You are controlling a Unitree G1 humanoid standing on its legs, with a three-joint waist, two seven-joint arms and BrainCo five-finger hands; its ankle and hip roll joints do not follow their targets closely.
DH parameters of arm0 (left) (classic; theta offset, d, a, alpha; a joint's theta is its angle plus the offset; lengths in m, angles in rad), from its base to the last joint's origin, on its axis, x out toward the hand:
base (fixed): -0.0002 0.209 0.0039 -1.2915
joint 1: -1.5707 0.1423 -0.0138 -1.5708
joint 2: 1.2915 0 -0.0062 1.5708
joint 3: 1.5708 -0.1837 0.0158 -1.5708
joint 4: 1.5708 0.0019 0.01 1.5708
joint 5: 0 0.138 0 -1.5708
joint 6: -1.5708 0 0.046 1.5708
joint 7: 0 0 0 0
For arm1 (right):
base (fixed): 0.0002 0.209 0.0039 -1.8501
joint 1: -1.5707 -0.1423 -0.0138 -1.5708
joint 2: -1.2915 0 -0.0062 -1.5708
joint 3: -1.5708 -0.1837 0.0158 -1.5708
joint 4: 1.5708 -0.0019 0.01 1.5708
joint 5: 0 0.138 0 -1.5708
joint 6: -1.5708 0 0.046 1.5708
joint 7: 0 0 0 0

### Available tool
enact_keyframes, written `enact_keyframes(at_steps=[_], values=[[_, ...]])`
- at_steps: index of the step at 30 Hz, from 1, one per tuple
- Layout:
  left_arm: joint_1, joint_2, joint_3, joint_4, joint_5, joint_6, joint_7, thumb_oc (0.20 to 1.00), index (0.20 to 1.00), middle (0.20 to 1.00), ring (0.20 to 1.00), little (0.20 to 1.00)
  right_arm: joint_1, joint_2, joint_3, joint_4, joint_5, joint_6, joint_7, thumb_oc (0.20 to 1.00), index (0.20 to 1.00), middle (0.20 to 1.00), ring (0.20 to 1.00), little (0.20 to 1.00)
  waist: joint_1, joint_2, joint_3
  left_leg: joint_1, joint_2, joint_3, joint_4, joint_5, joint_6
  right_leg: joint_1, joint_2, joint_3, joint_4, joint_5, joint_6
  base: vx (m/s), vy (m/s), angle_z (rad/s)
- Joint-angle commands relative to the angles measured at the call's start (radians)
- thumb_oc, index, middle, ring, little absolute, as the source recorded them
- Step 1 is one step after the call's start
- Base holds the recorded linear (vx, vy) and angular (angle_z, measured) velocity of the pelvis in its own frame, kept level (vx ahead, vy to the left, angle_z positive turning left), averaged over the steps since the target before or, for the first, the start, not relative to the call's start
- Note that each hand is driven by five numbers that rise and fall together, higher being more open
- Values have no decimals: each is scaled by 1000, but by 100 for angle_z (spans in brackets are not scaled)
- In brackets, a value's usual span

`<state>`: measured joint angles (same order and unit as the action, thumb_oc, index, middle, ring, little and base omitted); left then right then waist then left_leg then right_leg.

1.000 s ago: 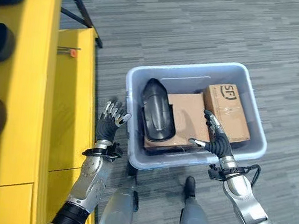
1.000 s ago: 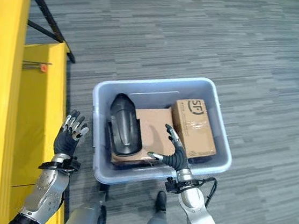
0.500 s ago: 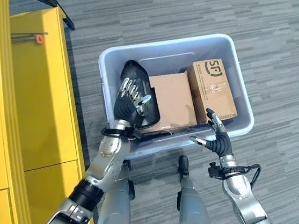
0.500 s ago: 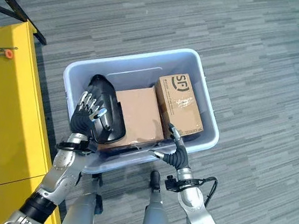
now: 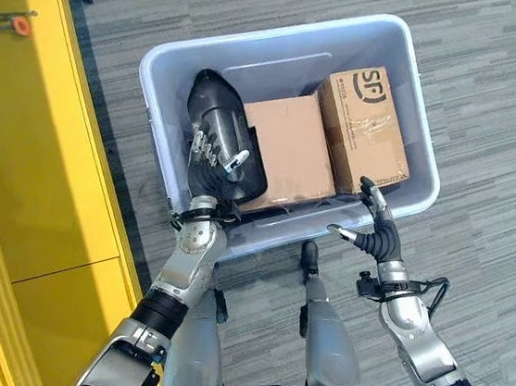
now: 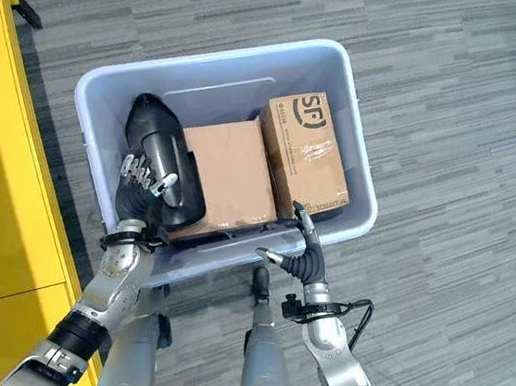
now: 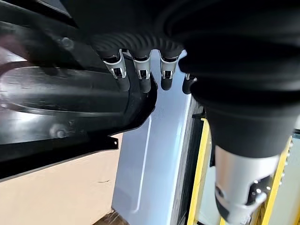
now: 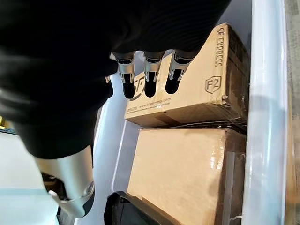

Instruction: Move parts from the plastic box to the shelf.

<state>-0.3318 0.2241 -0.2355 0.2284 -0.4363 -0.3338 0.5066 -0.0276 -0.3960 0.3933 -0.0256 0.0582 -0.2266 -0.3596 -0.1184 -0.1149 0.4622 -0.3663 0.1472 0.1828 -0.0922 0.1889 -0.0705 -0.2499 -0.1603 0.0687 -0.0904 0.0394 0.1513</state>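
On your left stands the yellow shelf (image 5: 29, 158). Your left hand (image 5: 217, 156) has swung from beside the shelf into the plastic box (image 5: 156, 107), fingers spread loosely over the black curved part (image 5: 213, 113), holding nothing yet. Two cardboard boxes (image 5: 291, 150) lie beside it. Your right hand (image 5: 375, 230) waits open at the near rim. You look ready to grab.

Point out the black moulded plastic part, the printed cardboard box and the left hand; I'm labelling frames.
black moulded plastic part (image 6: 152, 144): right eye view, upper shell.
printed cardboard box (image 5: 364, 121): left eye view, top face.
left hand (image 5: 213, 165): left eye view, back of hand.
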Motion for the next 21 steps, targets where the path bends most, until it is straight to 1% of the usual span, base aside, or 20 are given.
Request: enact_keyframes(at_steps=[1,3,4,11,21], values=[[-52,17,25,6,104,-52,57,1000,1000,1000,1000,1000,-39,-8,-44,-72,21,-76,-36,1000,1000,1000,1000,1000,15,-14,-39,69,115,-21,10,-16,-92,-94,-84,18,84,90,62,0,0,0],[-63,23,32,-14,153,-55,93,1000,1000,1000,1000,1000,-33,-14,-48,-80,20,-84,-41,1000,1000,1000,1000,1000,15,-20,-31,59,116,-25,9,-15,-94,-98,-85,14,80,91,62,-8,-17,-1],[-63,23,32,-14,154,-55,94,1000,1000,1000,1000,1000,-33,-14,-48,-80,20,-85,-41,1000,1000,1000,1000,1000,14,-20,-31,58,116,-25,9,-15,-94,-99,-85,13,81,91,62,0,0,0],[-66,47,37,-90,273,-56,157,1000,1000,1000,1000,1000,-16,-19,-56,-103,27,-111,-47,1000,1000,1000,1000,1000,14,-28,-26,40,118,-36,7,-13,-97,-101,-83,-3,74,89,62,-4,-16,3],[-41,52,36,-152,311,-62,191,1000,1000,1000,1000,1000,-7,-25,-58,-109,19,-113,-67,1000,1000,1000,1000,1000,25,-31,-21,28,116,-48,5,-15,-98,-97,-84,-16,65,88,61,-4,-7,3]])
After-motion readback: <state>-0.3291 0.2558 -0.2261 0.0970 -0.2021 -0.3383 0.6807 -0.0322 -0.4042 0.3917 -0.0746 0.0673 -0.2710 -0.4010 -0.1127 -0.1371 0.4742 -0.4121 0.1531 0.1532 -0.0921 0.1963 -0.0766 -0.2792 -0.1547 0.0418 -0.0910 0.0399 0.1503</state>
